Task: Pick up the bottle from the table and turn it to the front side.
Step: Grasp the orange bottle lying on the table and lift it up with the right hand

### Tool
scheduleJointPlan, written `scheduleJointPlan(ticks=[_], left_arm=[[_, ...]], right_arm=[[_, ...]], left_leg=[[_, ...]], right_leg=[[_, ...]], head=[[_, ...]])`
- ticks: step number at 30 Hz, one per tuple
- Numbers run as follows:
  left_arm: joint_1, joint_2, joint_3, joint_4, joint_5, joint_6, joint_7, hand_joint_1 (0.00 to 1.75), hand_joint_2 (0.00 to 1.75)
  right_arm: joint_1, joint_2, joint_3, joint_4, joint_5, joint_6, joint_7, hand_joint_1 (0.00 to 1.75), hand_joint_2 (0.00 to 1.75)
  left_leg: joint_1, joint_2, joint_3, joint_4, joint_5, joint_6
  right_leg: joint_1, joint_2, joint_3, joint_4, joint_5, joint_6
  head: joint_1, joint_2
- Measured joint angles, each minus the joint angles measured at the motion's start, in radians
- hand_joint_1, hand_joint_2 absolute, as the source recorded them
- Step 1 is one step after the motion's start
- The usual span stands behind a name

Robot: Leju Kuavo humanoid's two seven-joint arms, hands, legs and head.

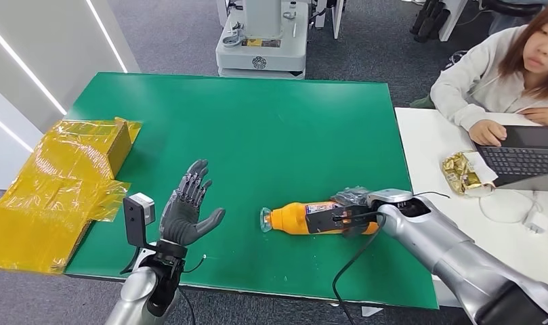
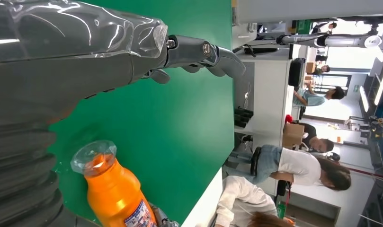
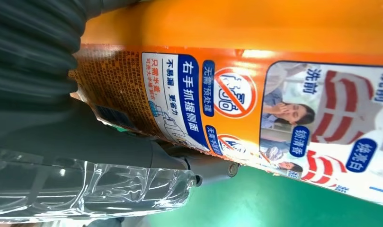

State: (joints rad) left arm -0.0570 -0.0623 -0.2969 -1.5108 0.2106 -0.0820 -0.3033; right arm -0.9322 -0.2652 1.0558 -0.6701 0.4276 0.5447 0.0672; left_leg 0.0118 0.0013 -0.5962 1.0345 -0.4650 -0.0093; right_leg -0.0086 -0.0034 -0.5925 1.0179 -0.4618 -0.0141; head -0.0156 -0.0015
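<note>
While the orange bottle lies on its side on the green tabletop, the right hand wraps its labelled body, so lifting comes next; the left hand beside its cap hovers spread and empty.

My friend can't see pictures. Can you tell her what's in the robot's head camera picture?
An orange plastic bottle lies on its side on a green table, with the robot's right hand wrapped around its labelled middle. The robot's left hand is held open and empty nearby, beside crinkly yellow wrapping.
</note>
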Motion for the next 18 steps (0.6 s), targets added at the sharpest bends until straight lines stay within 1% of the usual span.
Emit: scheduleJointPlan(ticks=[5,9,15,16,18], left_arm=[[0.006,0.000,0.001,0.002,-0.001,0.000,-0.002,0.00,1.75],[0.019,0.001,0.002,0.002,-0.004,0.003,-0.011,0.00,1.75],[0.022,0.001,0.003,0.002,-0.005,0.005,-0.013,0.00,1.75],[0.023,0.001,0.003,0.002,-0.006,0.006,-0.014,0.00,1.75],[0.027,0.001,0.003,0.002,-0.010,0.011,-0.021,0.00,1.75]], right_arm=[[0.022,-0.015,-0.005,-0.016,-0.050,-0.053,-0.029,1.75,1.75],[0.060,-0.037,-0.039,-0.047,-0.101,-0.114,-0.069,1.75,1.75],[0.085,-0.055,-0.069,-0.074,-0.118,-0.128,-0.082,1.75,1.75],[0.093,-0.056,-0.076,-0.078,-0.135,-0.138,-0.094,1.75,1.75],[0.136,-0.059,-0.114,-0.101,-0.204,-0.181,-0.145,1.75,1.75]], left_leg=[[0.000,0.000,0.000,0.000,0.000,0.000],[0.000,0.000,0.000,0.000,0.000,0.000],[0.000,0.000,0.000,0.000,0.000,0.000],[0.000,0.000,0.000,0.000,0.000,0.000],[0.001,0.000,0.000,0.000,0.000,0.000]], right_leg=[[0.000,0.000,0.000,0.000,0.000,0.000],[0.000,0.000,0.000,0.000,0.000,0.000],[0.000,0.000,0.000,0.000,0.000,0.000],[0.000,0.000,0.000,0.000,0.000,0.000],[0.000,0.000,0.001,-0.001,0.000,0.000]], head=[[0.000,0.000],[0.000,0.000],[0.000,0.000],[0.000,0.000],[0.000,0.000]])
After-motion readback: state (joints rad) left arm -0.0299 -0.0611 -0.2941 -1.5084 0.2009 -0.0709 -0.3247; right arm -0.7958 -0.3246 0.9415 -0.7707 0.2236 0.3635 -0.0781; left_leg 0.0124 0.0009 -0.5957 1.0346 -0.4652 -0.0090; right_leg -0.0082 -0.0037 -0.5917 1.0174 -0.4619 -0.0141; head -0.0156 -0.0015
